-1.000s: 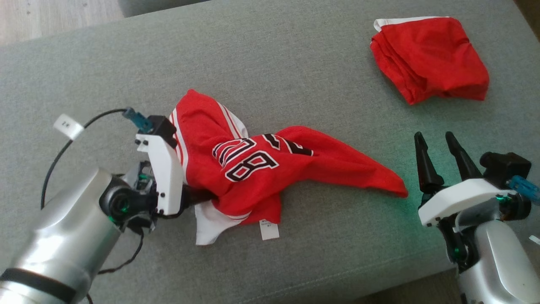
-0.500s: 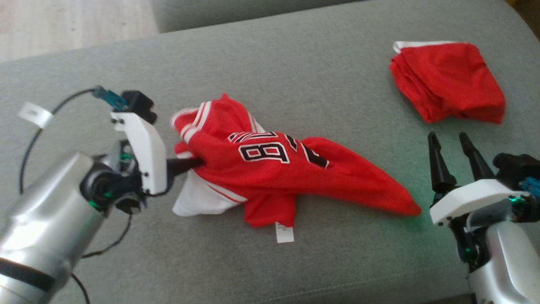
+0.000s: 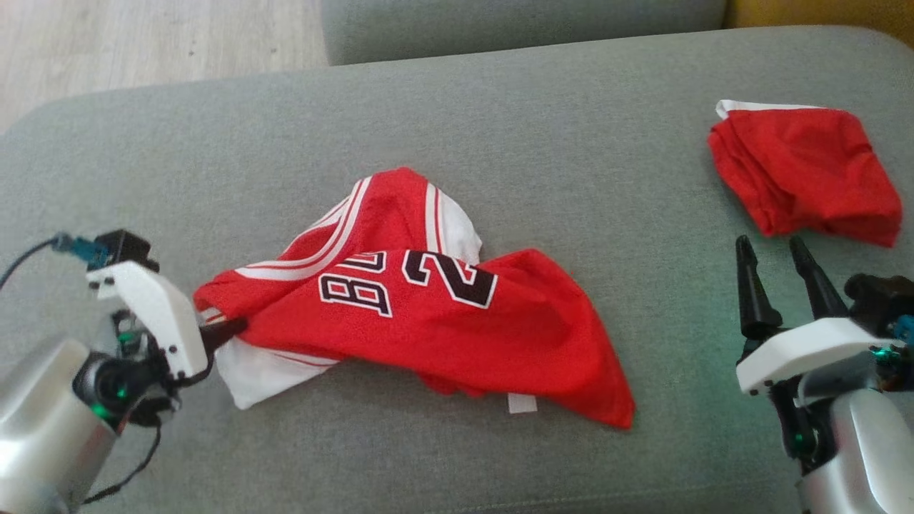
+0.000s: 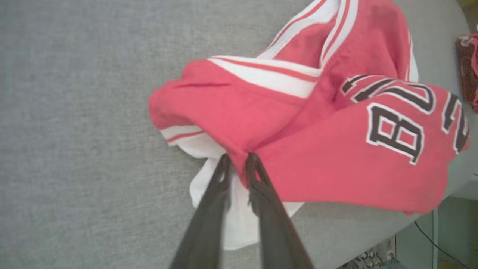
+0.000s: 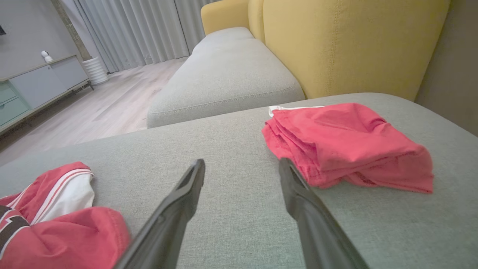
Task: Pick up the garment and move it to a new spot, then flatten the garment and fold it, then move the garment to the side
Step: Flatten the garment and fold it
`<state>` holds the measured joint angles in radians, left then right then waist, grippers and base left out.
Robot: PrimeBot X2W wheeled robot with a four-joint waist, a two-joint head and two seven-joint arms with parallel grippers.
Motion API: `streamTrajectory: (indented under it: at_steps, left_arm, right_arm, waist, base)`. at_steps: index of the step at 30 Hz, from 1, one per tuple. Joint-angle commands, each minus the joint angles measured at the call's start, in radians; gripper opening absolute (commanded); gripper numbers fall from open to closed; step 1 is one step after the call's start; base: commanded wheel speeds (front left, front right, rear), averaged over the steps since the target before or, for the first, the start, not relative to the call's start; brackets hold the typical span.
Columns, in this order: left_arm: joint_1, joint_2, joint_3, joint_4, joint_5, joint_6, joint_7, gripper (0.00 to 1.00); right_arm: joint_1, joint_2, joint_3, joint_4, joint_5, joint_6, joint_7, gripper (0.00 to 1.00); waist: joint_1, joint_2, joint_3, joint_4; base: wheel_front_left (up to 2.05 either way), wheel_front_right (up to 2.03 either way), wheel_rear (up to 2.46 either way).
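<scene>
The garment (image 3: pixel 428 321), a red jersey with white trim and dark numbers, lies across the middle of the grey cushion (image 3: pixel 571 143), closer to its front edge than its back. At the cushion's front left, the left gripper (image 3: pixel 227 332) has its fingers drawn almost together on a pinch of red cloth at the jersey's left end. The left wrist view shows that fold caught between the two tips.

A second ago those fingers stood wide around a tight, twisted heap. Since then they have closed and pulled toward the cushion's left side. The head camera has swung as well, so not all of the shift in the picture is real. The jersey now lies drawn out broader and looser, with its numbers facing up and a small white tag (image 3: pixel 521 403) showing at the hem nearest the cushion's front.

I judge that the grip has taken and the move to a new spot is under way, by dragging more than lifting. Flattening and folding are still to come.

At the cushion's front right, the right gripper (image 3: pixel 771 257) points away from the robot with its fingers spread wide, holding nothing. Beyond it, at the cushion's far right, sits a folded red cloth (image 3: pixel 807 171), well apart from the jersey. Past the cushion's back edge are a second cushion (image 3: pixel 500 21) and a wooden floor (image 3: pixel 143 43).
</scene>
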<state>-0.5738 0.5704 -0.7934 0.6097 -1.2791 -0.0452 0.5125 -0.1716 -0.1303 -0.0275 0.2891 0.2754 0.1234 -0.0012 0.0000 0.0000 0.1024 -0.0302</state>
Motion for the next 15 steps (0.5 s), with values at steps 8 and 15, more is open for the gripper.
streamTrajectory:
  at_steps: [8,15]
  left_arm:
    - [-0.107,0.087,0.055,-0.086,0.103,-0.037,-0.154,1.0]
    - [-0.185,0.074,-0.001,-0.171,0.199,-0.062,-0.169,1.0]
  right_arm:
    - [-0.02,-0.007,0.034,-0.035,0.003,0.007,-0.016,1.0]
    - [-0.039,-0.007,0.062,-0.039,0.012,0.007,-0.019,1.0]
  waist:
    - [0.0,0.0,0.0,-0.004]
    - [0.0,0.0,0.026,-0.051]
  base:
    - [0.0,0.0,0.0]
    - [0.0,0.0,0.0]
